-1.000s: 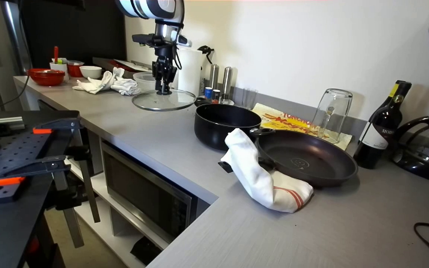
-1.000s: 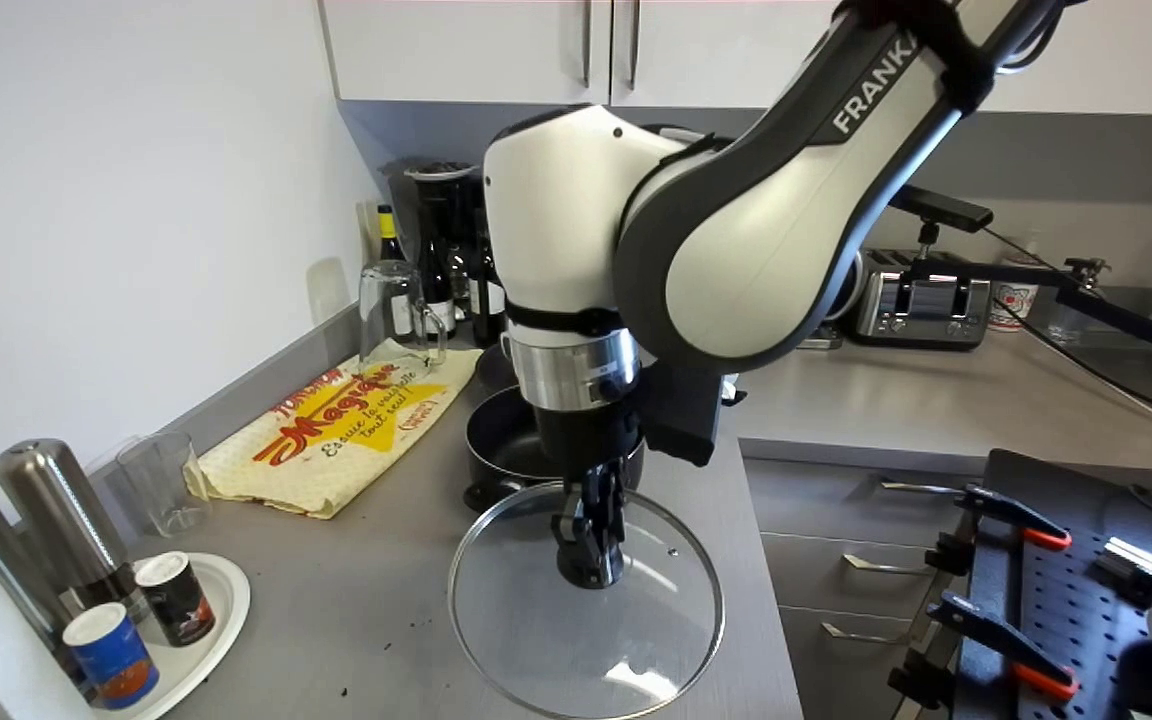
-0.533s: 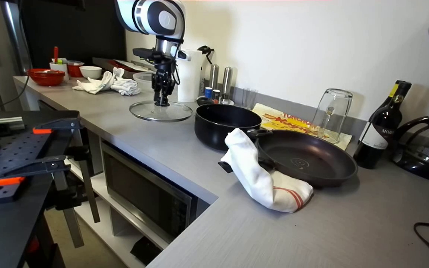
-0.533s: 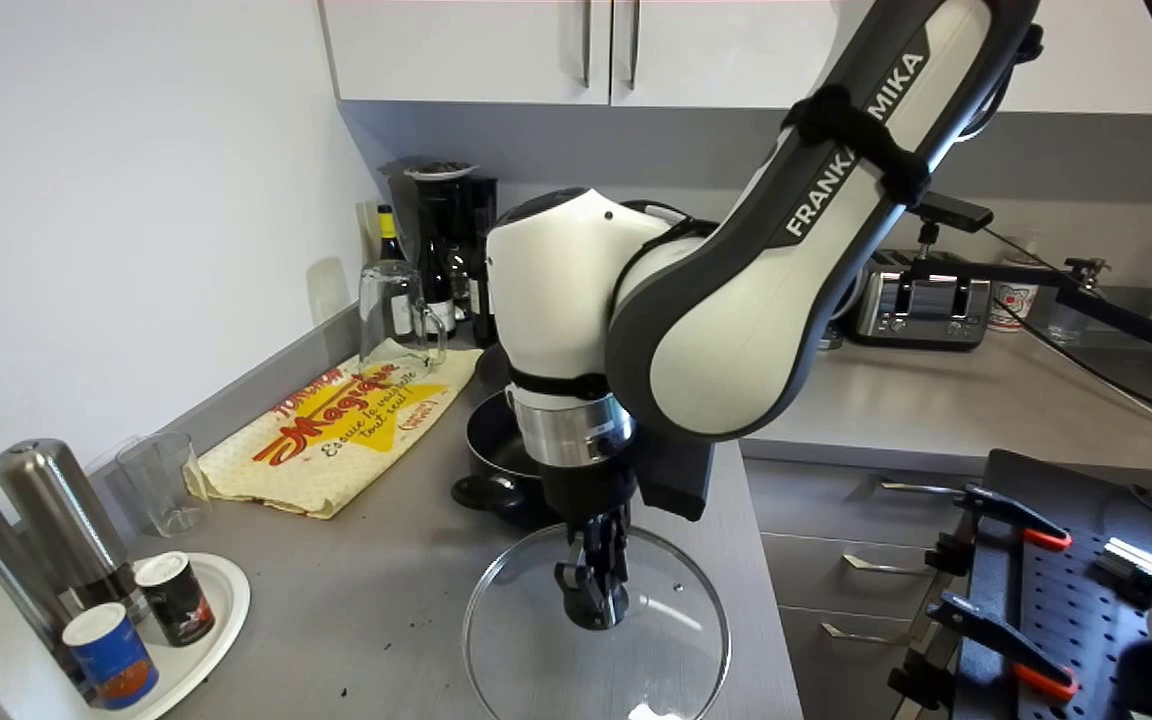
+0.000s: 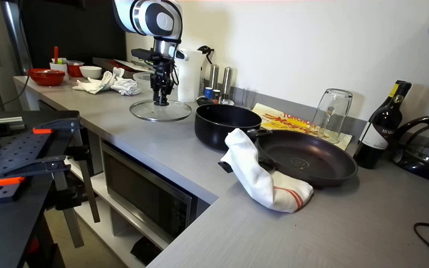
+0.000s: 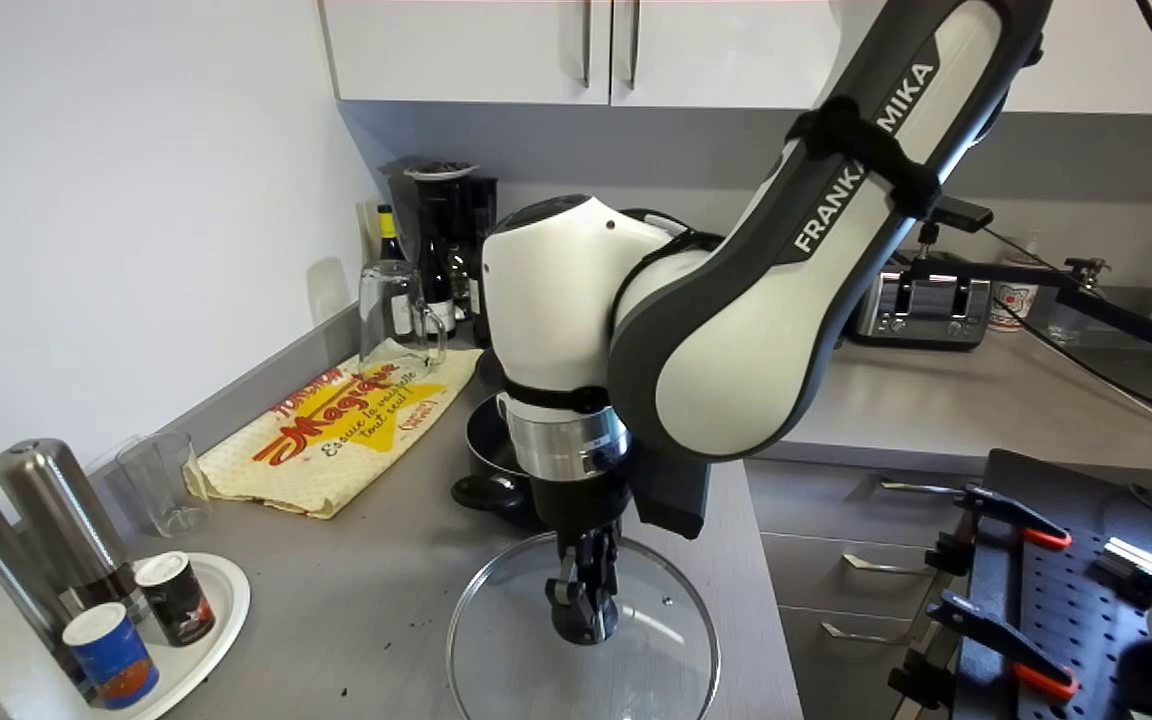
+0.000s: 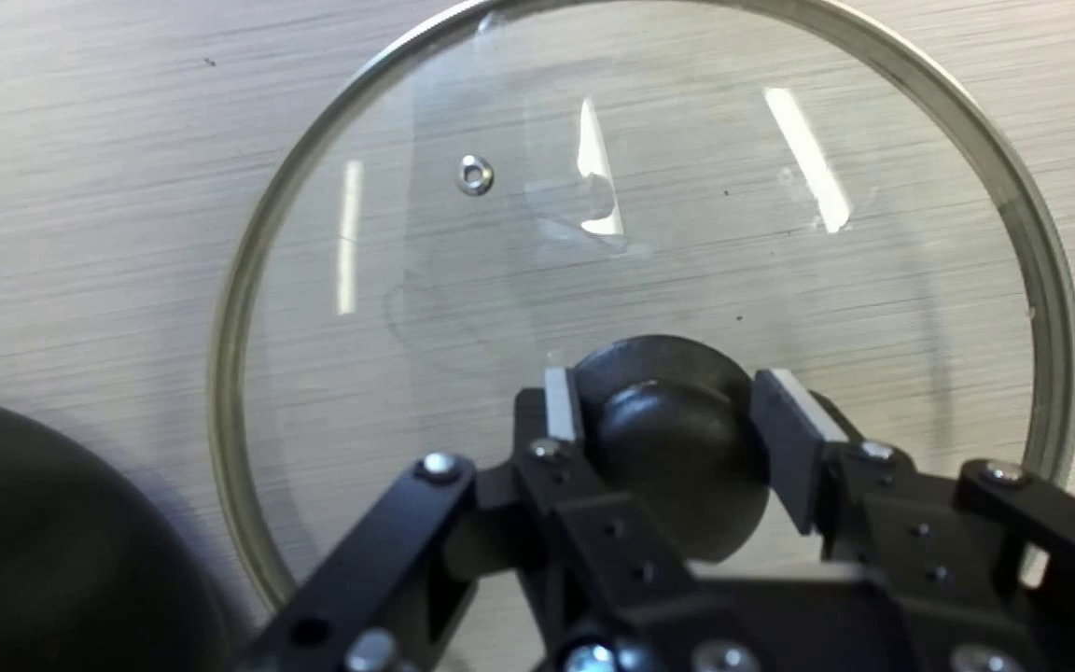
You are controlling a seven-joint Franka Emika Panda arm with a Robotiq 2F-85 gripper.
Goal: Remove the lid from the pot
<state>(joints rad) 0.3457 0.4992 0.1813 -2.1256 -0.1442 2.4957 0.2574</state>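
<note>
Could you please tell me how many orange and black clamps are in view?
2: in an exterior view, the nearer clamp and the farther clamp both sit along the edge of the black table. Others may be out of frame.

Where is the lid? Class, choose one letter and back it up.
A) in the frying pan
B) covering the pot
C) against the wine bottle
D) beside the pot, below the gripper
D: in an exterior view the lid is off to the side of the uncovered pot, directly below the gripper.
</note>
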